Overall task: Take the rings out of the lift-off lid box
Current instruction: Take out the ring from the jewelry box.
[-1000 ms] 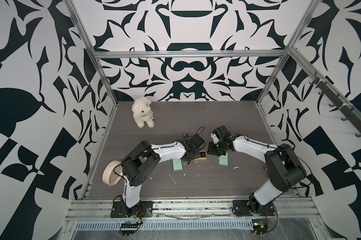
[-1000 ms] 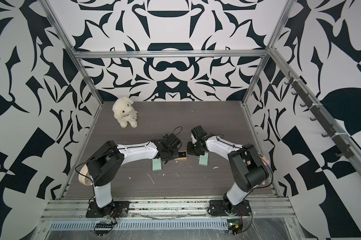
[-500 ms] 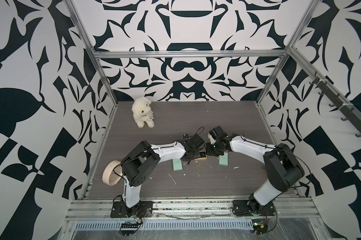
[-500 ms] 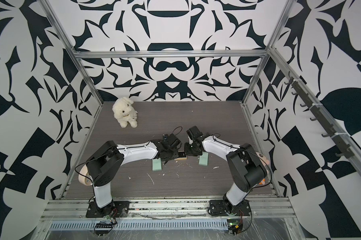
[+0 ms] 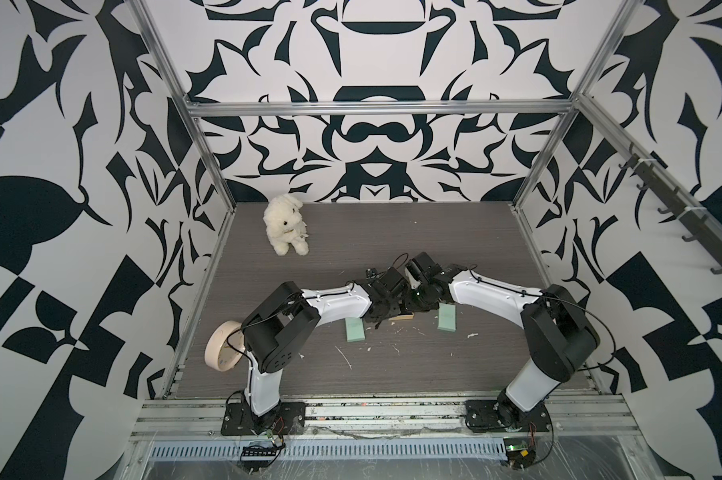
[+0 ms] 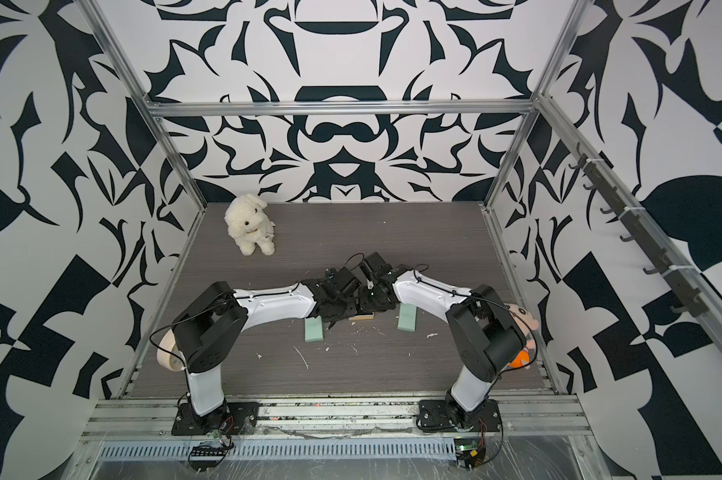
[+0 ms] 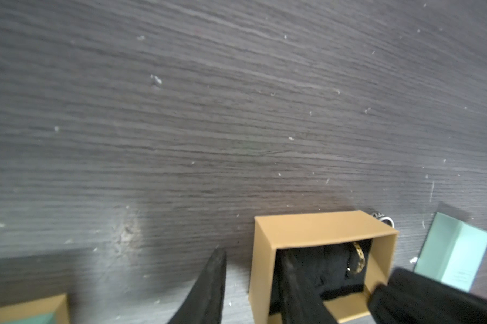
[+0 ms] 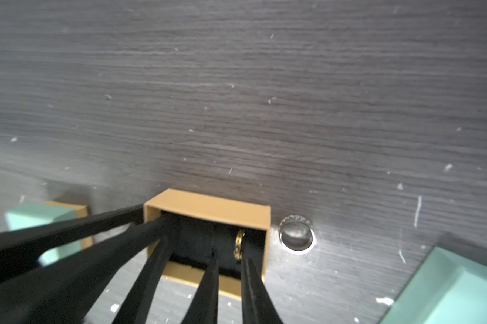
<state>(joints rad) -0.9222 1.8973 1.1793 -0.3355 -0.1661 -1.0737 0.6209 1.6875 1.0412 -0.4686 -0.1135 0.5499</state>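
Beside the open tan box (image 8: 208, 203), on the dark table (image 8: 236, 84), a silver ring (image 8: 296, 235) already lies just clear of the box's wall, so that part of the job looks done. Inside the box, a gold ring (image 8: 239, 244) stands on edge in the slot of the black foam insert (image 8: 197, 241), not yet lifted. The left wrist view shows the same gold ring (image 7: 358, 259) seated in the foam. The right gripper (image 8: 230, 262) reaches into the box with its jaws narrow but parted. The gold ring sits between the tips, nearer one of them, and nothing is held. The left gripper (image 7: 253, 251) straddles the opposite short wall with narrow jaws, one finger inside by the foam and one outside. A strip of table shows between the outer finger and the card, so I cannot tell whether it pinches the wall or only braces it. That finger hides its end of the foam. In both top views the wrists crowd over the box (image 5: 404, 318), with a mint-green box (image 5: 355, 330) on the left arm's side and a second mint-green box (image 5: 447, 316) on the right arm's. By my reckoning the task is about midway, with one ring out and at least one to go. The gold band has yet to be gripped, drawn up out of its slot and set down on the table.
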